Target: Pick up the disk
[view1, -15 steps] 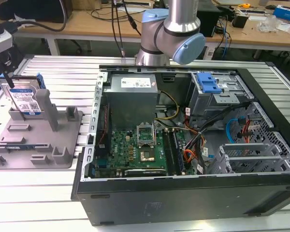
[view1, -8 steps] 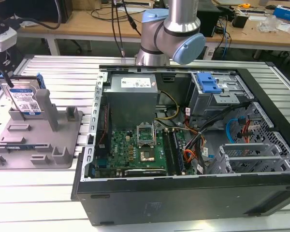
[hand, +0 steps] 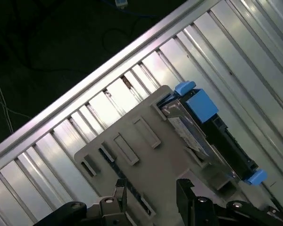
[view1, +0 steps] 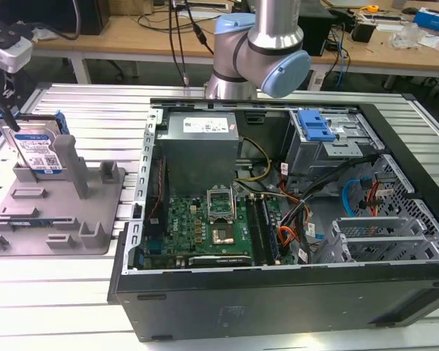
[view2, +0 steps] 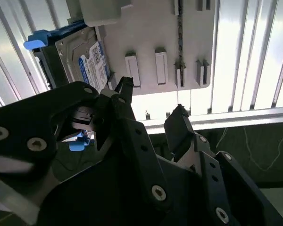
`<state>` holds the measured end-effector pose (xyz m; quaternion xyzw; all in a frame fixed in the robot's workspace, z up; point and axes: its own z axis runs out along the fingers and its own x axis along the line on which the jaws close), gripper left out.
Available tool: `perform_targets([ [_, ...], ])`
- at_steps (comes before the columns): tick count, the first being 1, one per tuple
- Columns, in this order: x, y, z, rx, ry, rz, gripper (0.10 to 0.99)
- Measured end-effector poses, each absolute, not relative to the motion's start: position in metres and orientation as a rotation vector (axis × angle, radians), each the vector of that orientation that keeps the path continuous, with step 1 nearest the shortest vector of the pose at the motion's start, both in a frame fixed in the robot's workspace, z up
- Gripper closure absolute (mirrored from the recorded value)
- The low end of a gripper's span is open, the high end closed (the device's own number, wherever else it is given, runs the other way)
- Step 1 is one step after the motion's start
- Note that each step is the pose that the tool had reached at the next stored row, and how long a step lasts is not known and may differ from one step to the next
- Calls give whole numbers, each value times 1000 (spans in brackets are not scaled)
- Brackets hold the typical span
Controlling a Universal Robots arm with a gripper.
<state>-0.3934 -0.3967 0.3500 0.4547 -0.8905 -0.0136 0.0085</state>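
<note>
i see the disk (view1: 38,151) in the upper left of the exterior view. it stands on edge in the grey fixture (view1: 66,212) with its label facing the camera and its blue frame showing at the top corners. the fixture sits on the slatted table (view1: 51,307), just beside the open computer case (view1: 278,219) that takes up the middle and right of that frame. the arm (view1: 263,44) rises behind the case at top centre.

in both wrist views the gripper (view2: 151,106) (hand: 152,188) is spread wide with nothing between its fingers. through the gap i see only the fixture's flat base (view2: 151,37) and the table edge. i have hold of nothing.

in the second wrist view the disk (view2: 87,59) sits off to one side of the nearer finger (view2: 125,89), close to it but outside the gap. i can't tell whether they touch. in the first wrist view the disk (hand: 186,132) stands against the fixture (hand: 132,141), edge toward me, clear of both fingertips.
</note>
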Motion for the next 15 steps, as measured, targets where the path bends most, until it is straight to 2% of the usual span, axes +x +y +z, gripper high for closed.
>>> perform_targets([
  [15,-393,-397,349,1904,-2476,-33,545],
])
